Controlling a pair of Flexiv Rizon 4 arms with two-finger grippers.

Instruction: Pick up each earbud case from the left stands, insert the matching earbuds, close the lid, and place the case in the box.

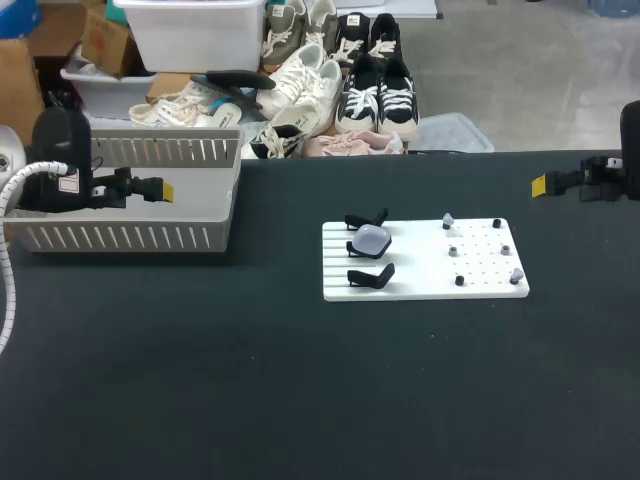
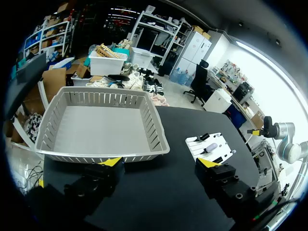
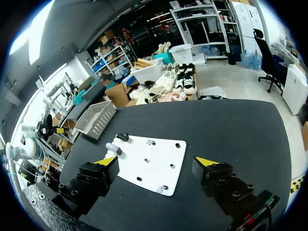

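On the black table point(image 1: 200, 380) I had the grey box point(image 1: 130, 236) at the far left and the white board point(image 1: 420, 285) near the middle. My left gripper point(image 2: 159, 162) hung near the box and my right gripper point(image 3: 159, 161) far right, both spread wide, holding nothing. One pale earbud case point(image 1: 372, 238) sat between two black stands point(image 1: 367, 218) on the board. Small earbuds point(image 1: 447, 220) stood on its pegs.

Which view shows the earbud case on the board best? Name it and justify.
The head view: the earbud case sits unobstructed on the middle stand of the white board, seen from above. The right wrist view shows it smaller and oblique; the left wrist view only a tiny distant shape.
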